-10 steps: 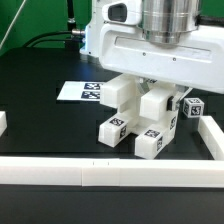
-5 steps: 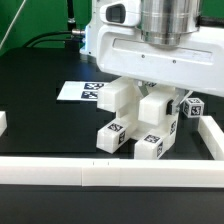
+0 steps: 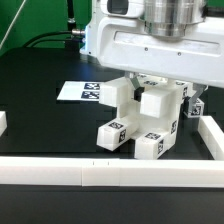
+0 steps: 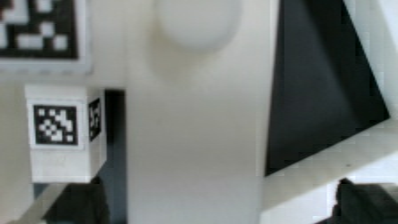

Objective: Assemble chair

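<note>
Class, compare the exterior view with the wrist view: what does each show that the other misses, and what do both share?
Only the exterior view: the whole chair, the arm above it, the marker board and the front rail. Only the wrist view: one tag close up, with a clear pattern. Both: white chair parts against the black table.

The gripper (image 3: 160, 92) has a broad, blocky white housing (image 3: 150, 48) with softly rounded edges and dark fingers. A shiny silver metal cylinder (image 3: 168, 12) tops it.
</note>
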`<control>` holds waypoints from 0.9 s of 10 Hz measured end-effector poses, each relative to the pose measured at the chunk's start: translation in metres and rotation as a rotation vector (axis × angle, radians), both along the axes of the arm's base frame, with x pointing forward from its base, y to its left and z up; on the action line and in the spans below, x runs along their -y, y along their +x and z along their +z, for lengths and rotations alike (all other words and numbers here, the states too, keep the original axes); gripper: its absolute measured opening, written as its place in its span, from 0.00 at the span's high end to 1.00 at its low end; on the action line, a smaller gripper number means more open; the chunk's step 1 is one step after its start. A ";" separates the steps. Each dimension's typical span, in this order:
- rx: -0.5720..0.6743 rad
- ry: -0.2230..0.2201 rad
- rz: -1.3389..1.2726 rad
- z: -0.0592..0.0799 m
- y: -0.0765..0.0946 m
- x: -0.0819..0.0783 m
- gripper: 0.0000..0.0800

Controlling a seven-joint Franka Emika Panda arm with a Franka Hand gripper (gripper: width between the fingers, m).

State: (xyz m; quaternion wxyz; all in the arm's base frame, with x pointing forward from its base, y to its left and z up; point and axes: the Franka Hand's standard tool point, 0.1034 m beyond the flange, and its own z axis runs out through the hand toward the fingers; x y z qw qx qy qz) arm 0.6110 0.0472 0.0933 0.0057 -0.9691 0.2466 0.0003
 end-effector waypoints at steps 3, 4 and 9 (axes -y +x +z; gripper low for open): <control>0.000 -0.003 0.002 -0.003 -0.001 0.002 0.19; 0.000 -0.006 -0.012 -0.009 -0.002 0.000 0.19; -0.030 0.010 -0.039 0.007 -0.010 -0.010 0.19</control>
